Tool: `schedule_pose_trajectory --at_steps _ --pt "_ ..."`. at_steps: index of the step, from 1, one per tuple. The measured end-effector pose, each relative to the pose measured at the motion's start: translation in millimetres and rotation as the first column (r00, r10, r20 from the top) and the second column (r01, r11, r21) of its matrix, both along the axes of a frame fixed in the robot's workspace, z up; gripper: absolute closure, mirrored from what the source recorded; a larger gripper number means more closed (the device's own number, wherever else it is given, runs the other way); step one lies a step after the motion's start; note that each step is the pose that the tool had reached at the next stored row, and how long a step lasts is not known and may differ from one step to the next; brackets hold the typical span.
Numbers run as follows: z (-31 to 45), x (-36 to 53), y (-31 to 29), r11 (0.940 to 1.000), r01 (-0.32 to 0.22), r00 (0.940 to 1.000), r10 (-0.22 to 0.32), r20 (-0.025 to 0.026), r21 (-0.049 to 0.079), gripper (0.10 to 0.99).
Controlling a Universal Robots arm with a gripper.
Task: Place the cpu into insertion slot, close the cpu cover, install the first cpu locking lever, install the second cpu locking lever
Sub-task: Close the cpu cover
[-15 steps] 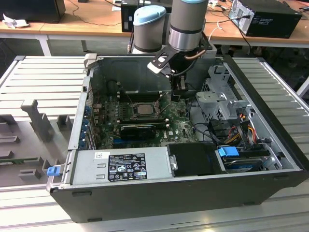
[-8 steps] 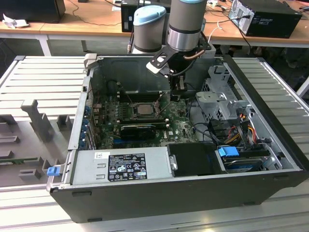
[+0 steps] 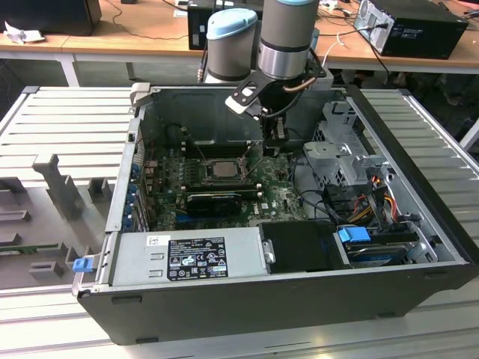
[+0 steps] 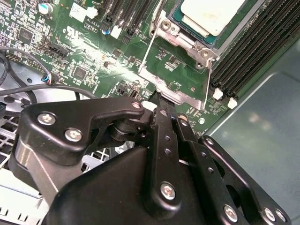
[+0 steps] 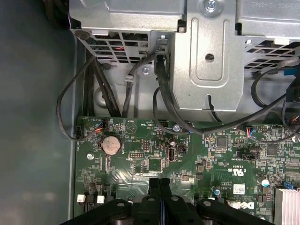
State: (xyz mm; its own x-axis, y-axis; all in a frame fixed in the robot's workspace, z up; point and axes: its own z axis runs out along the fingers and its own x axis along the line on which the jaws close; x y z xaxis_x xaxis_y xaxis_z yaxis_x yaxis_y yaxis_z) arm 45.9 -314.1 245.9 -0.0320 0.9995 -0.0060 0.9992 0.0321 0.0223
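Now the claw (image 4: 161,98) (pressed together) touches the open cpu cover (image 4: 171,89), memory slots (image 4: 248,56) just beside

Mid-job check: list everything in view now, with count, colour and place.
case: one, black, open.
board: one, green, inside the case.
power supply: one, grey, inside the case.
chip: one, silver-grey, seated in its socket.
cover: one, dark silver, swung open beside the socket.
memory slots: several, black, alongside the socket.
coin battery: one, silver, on the board.
cables: several, black, near the drive cage.
arm: one, grey, above the case.
claw: one, black, shut, at the cover's free edge.
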Motion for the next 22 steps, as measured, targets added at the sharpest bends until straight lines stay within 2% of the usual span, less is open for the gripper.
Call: schedule_pose_trajectory --at_steps 22 --pt "0.0 -7.0 0.0 1.0 0.0 1.0 0.0 0.0 0.0 0.98"
